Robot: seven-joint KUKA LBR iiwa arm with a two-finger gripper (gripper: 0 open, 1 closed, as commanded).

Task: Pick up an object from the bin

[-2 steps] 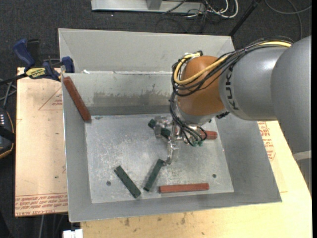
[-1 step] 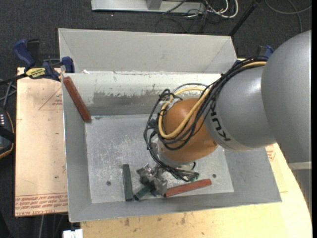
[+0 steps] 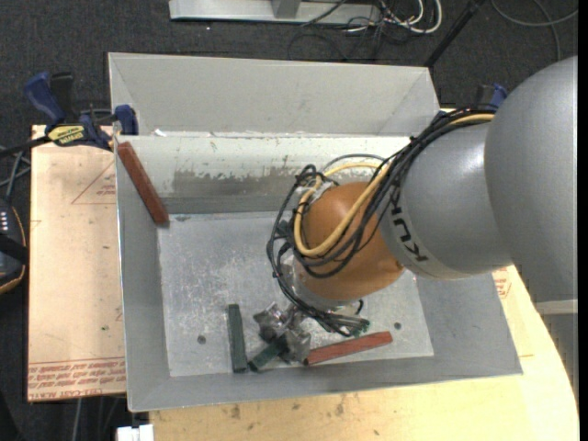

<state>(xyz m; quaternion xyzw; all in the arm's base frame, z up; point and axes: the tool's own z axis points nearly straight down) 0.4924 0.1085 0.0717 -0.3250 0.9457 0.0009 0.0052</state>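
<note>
A short dark green stick (image 3: 265, 358) lies by the front wall of the bin (image 3: 140, 320), just beneath the end effector (image 3: 280, 327); whether it is spread or pinching, I cannot tell. A longer green bar (image 3: 237, 338) lies to its left and a red strip (image 3: 349, 347) to its right.

This looks like a robotics lab or test cell rather than a home or shop. A scuffed grey metal bin (image 3: 140, 283) serves as the work station. A heavy grey industrial arm (image 3: 487, 191) reaches into it from the bin's right, with an orange wrist cover (image 3: 335, 232) and looped cabling. Beyond the bin's far wall, loose cables (image 3: 404, 5) and a flat metal stand foot (image 3: 266, 7) lie on dark carpet (image 3: 83, 26).
</note>
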